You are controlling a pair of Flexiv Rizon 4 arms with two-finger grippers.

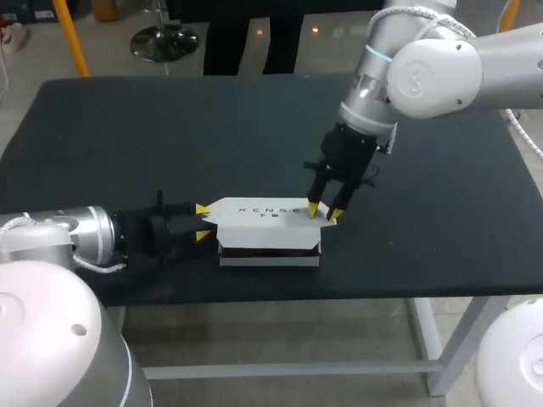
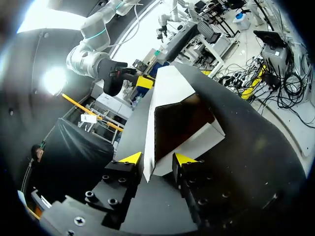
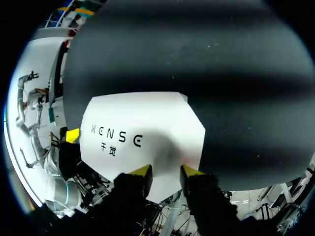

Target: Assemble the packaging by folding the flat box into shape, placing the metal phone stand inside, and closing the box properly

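Your white box [image 1: 270, 254] sits on the black table [image 1: 170, 136] near its front edge. Its lid [image 1: 263, 214] is slightly raised, with the dark inside showing beneath. Left gripper [image 1: 202, 222]: jaws open, one fingertip either side of the box's left end. Right gripper [image 1: 325, 211]: jaws narrowly parted, tips down on the lid's right edge, clamping nothing.

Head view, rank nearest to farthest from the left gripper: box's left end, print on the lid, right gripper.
1. Box's left end: right up against the left gripper.
2. Print: on the middle of the lid.
3. Right gripper: on the lid's far right end, across the box.
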